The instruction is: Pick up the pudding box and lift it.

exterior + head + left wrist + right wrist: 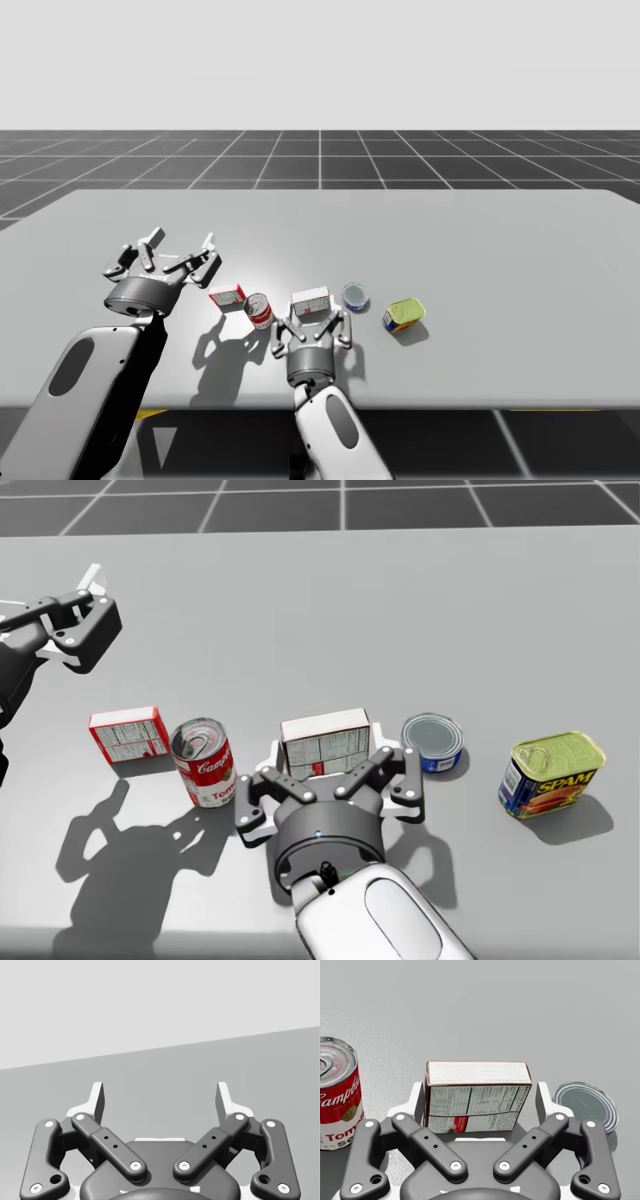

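Straddling the pudding box (477,1080), your right gripper (481,1096) sits unclenched, gap at one finger; left gripper (160,1097) released, well apart.

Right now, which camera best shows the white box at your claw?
The right wrist view: the white box stands between the fingers of my open right claw, top and printed side plain. The head and high views hide its lower part behind the claw.

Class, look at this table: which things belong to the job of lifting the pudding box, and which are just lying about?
In the job: pudding box; right gripper, jaws open either side of it.
Lying about: small red box; red-and-white round can; flat blue round can; blue-and-yellow rectangular can; left gripper, jaws open.
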